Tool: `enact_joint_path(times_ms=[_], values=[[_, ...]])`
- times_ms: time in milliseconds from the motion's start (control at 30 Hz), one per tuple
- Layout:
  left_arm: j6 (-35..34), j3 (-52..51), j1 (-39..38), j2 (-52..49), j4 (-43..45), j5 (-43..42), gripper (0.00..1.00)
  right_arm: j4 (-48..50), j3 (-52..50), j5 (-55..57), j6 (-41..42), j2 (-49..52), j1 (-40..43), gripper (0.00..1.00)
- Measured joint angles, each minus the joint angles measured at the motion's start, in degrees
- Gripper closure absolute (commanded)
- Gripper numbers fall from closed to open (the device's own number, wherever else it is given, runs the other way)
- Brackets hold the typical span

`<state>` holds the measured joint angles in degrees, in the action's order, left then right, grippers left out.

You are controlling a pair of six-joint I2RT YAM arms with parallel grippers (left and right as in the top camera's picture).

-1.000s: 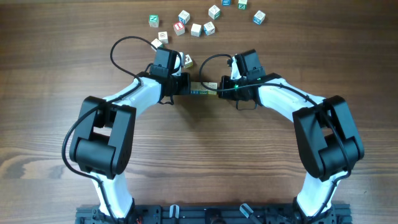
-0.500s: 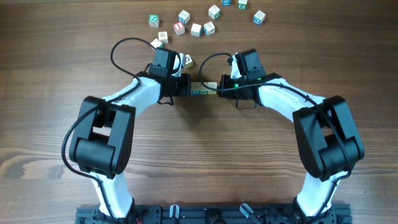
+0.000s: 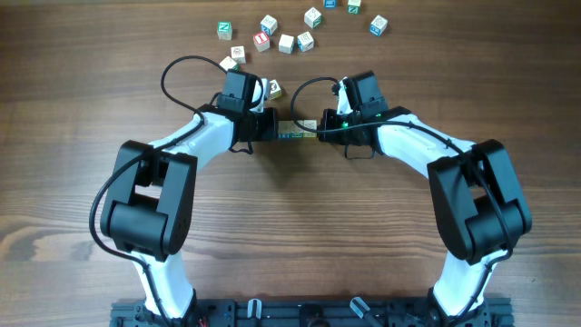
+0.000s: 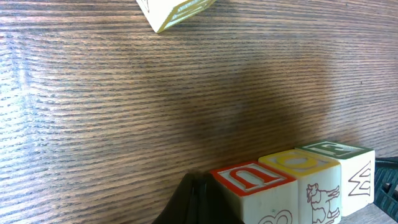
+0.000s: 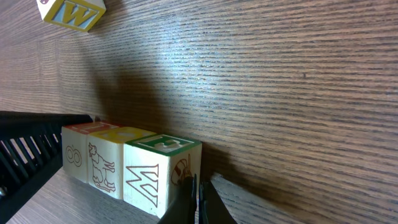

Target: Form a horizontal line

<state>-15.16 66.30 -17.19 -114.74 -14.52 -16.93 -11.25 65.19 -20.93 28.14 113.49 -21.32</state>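
A row of three wooden blocks (image 3: 297, 134) lay edge to edge in the middle of the table (image 3: 300, 236), their tops red, yellow and green as seen from the wrist cameras. The left gripper (image 4: 198, 200) sat at the red-topped end, its fingers pinched together and holding nothing. The right gripper (image 5: 198, 198), likewise closed and empty, sat just beside the green-topped end. One loose block (image 3: 272, 89) lay near the left arm's wrist, beyond the row. A scatter of other letter blocks (image 3: 286, 42) lay well apart, towards the table's far edge.
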Motion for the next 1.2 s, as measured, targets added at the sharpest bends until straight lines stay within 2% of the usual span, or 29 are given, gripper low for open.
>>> enact_joint_path(times_ms=[600, 700, 767, 967, 1100, 1200], values=[[-0.2, 0.0, -0.1, 0.1, 0.2, 0.7, 0.96, -1.6, 0.1, 0.3, 0.0, 0.0, 0.0, 0.95], [-0.2, 0.0, -0.1, 0.1, 0.2, 0.7, 0.85, -1.6, 0.1, 0.4, 0.0, 0.0, 0.0, 0.95], [-0.4, 0.0, -0.2, 0.1, 0.5, 0.7, 0.82, -1.6, 0.1, 0.7, 0.0, 0.0, 0.0, 0.95], [-0.4, 0.0, -0.1, 0.2, 0.6, 0.8, 0.87, -2.5, 0.1, 1.7, 0.0, 0.0, 0.1, 0.95], [-0.4, 0.0, 0.8, 0.3, -0.1, 0.8, 0.96, -3.5, 0.1, 1.7, -0.3, 0.0, 1.1, 0.95], [-0.5, 0.0, 2.0, 0.4, -1.0, 1.0, 0.96, -3.5, 0.1, 1.7, -0.9, -0.1, 2.0, 0.95]])
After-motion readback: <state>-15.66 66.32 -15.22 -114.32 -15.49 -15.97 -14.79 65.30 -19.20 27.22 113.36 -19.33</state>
